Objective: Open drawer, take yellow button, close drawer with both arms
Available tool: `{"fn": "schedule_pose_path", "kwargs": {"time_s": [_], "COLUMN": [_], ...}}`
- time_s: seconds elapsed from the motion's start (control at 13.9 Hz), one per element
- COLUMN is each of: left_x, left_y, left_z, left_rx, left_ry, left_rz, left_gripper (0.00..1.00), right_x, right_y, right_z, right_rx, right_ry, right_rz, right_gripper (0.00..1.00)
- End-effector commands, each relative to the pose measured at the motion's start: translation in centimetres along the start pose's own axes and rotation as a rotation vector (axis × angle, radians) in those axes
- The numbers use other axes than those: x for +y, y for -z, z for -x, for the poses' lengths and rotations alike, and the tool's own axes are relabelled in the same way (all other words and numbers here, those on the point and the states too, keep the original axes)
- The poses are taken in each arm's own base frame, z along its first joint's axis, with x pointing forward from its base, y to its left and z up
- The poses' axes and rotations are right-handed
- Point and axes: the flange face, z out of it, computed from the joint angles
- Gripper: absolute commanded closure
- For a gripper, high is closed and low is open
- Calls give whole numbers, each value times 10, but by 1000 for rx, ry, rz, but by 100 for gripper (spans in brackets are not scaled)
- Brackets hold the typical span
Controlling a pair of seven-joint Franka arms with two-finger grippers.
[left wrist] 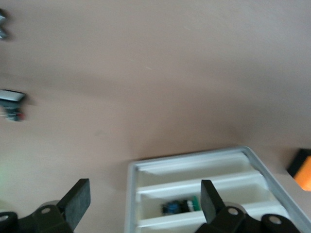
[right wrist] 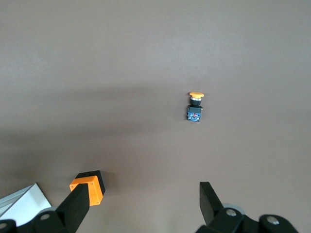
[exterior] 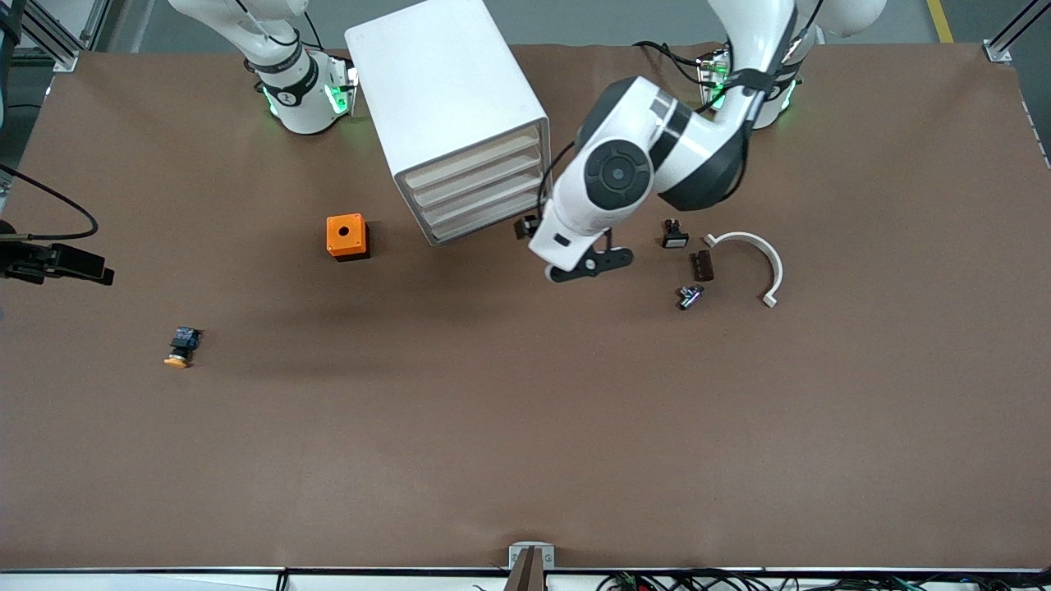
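Observation:
The white cabinet (exterior: pixel 435 74) stands near the robots' bases with its four drawers pushed in; the topmost drawer (exterior: pixel 472 160) looks closed. My left gripper (exterior: pixel 530 228) is open and empty in front of the drawers, at the cabinet's end toward the left arm. In the left wrist view it (left wrist: pixel 144 199) straddles the cabinet's front edge (left wrist: pixel 130 194), and a small blue, black and green part (left wrist: pixel 180 206) shows inside one drawer. The button (exterior: pixel 181 348) lies on the table toward the right arm's end. My right gripper (right wrist: pixel 143 194) is open, empty, high over the table, with the button (right wrist: pixel 195 107) in its view.
An orange box (exterior: pixel 346 235) sits beside the cabinet, also in the right wrist view (right wrist: pixel 90 189). Toward the left arm's end lie a black switch with a white face (exterior: pixel 674 235), a brown part (exterior: pixel 702 265), a small metal part (exterior: pixel 690 296) and a white curved piece (exterior: pixel 759 254).

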Motion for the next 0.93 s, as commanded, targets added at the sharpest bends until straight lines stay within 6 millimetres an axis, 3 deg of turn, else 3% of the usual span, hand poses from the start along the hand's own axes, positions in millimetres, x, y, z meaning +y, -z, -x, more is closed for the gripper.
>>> {"fn": "schedule_pose_path", "kwargs": {"time_s": [0.0, 0.36, 0.5, 0.65, 0.79, 0.86], "left_x": [-36, -76, -87, -99, -109, -117], "left_y": [21, 41, 51, 58, 67, 75], "left_z": [-15, -52, -60, -70, -78, -82], "left_rx": [3, 60, 61, 55, 54, 59], "left_ry": [28, 90, 108, 127, 110, 79], "left_rz": [-47, -99, -80, -68, -48, -35], "left_gripper": [0, 0, 0, 0, 0, 0], "right_x": [-8, 0, 0, -2, -7, -6], "right_y": [23, 55, 56, 79, 88, 83], "right_z": [2, 19, 27, 46, 56, 62], "right_rx": [41, 54, 14, 45, 50, 35], "right_ry": [8, -2, -10, -4, 4, 1], "right_rz": [12, 1, -9, -8, -4, -9], "right_gripper": [0, 0, 0, 0, 0, 0]}}
